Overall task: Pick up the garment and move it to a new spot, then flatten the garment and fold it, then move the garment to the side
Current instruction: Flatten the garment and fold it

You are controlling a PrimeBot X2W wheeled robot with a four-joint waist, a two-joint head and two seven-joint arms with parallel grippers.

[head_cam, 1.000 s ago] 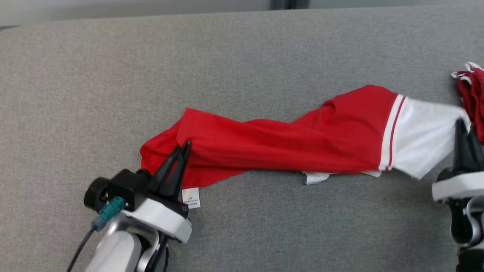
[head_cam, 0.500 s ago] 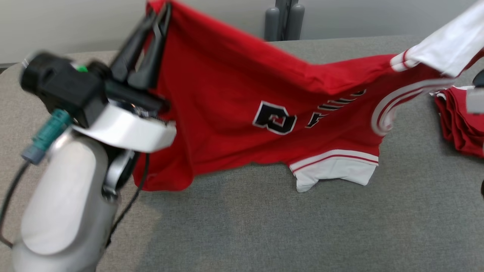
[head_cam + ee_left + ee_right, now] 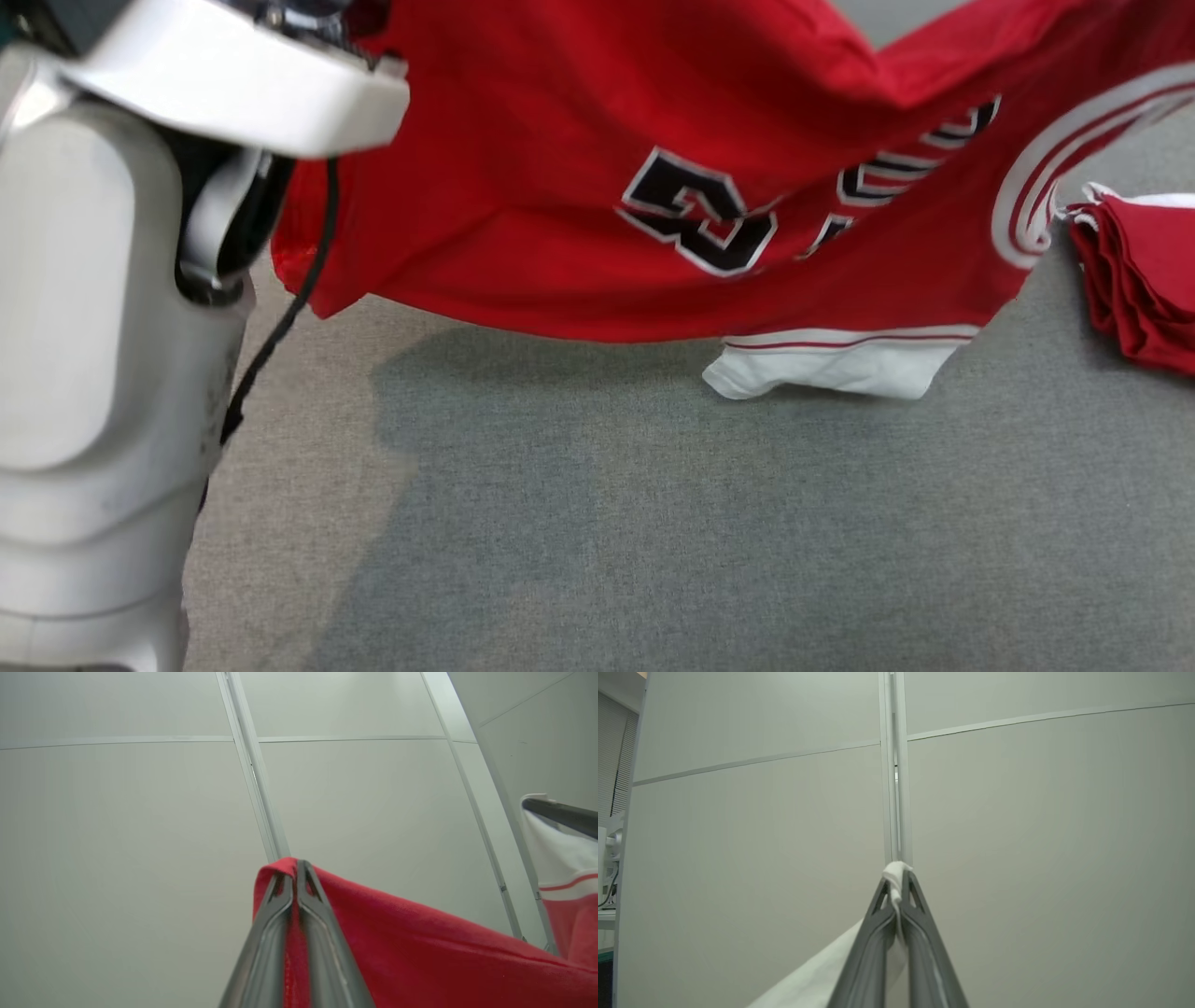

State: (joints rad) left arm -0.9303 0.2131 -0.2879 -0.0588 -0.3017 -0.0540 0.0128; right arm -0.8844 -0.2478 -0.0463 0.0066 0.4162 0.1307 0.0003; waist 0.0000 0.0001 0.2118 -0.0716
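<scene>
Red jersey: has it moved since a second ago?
Yes, up. A second ago the red jersey lay on the grey table beside the folded red stack; now it hangs above the table, white sleeve lowest.

This looks like a lab or test room in an office-style building. Straight past the jaws of the right gripper stands a pale partition wall of flat panels joined by metal strips. Far to the left of those jaws are what look like blinds and a cabled device. Past the left gripper jaws are more such panels. Below them, a grey felt-covered table carries a pile of folded red clothes.
</scene>
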